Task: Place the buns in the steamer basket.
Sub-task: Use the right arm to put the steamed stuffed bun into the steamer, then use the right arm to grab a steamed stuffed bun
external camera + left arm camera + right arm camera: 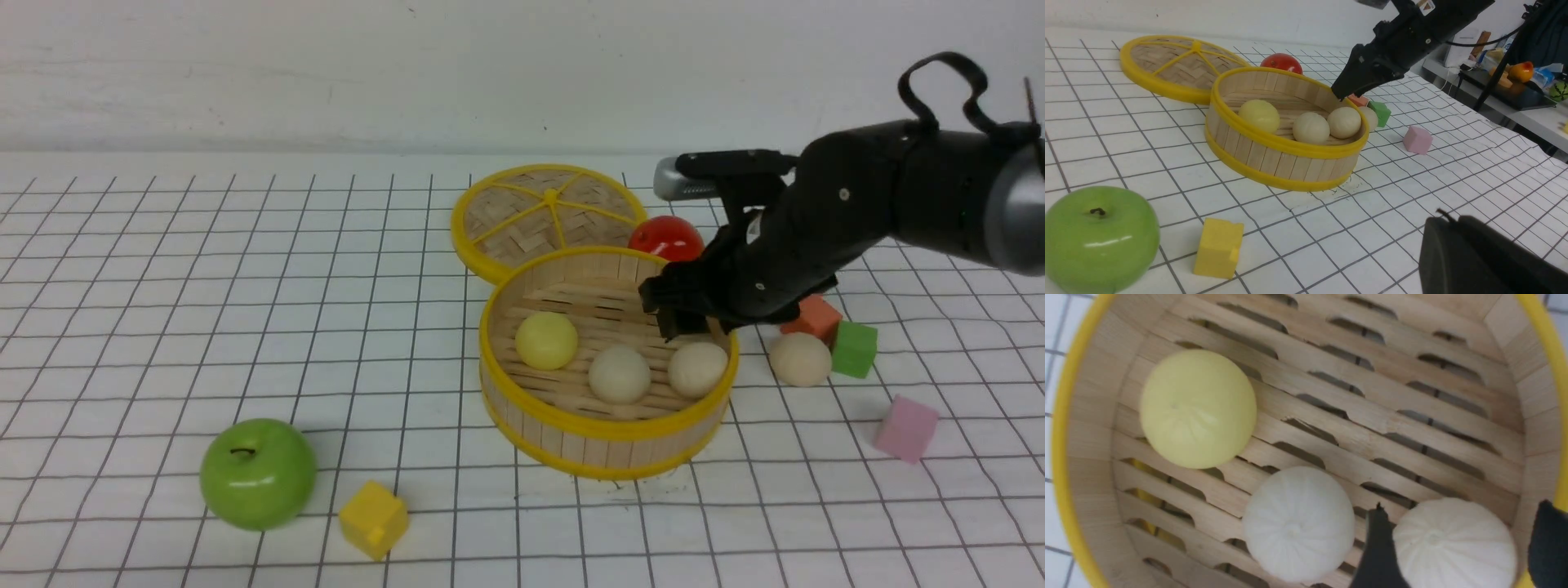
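The steamer basket (604,429) stands mid-table. In it lie the pale yellow bun (546,340) and two cream buns (619,373) (696,369). A third cream bun (799,358) lies on the table just right of the basket. My right gripper (682,322) hangs open just above the basket's right bun. In the right wrist view its fingers (1378,547) stand either side of that bun (1453,543), with a gap on one side. My left gripper (1447,220) shows only in the left wrist view, shut and empty, over the table in front of the basket (1274,143).
The flat woven lid (549,216) and a red ball (665,238) lie behind the basket. A green apple (257,472) and a yellow cube (373,518) sit front left. Orange (812,317), green (854,349) and pink (906,427) cubes lie right of the basket.
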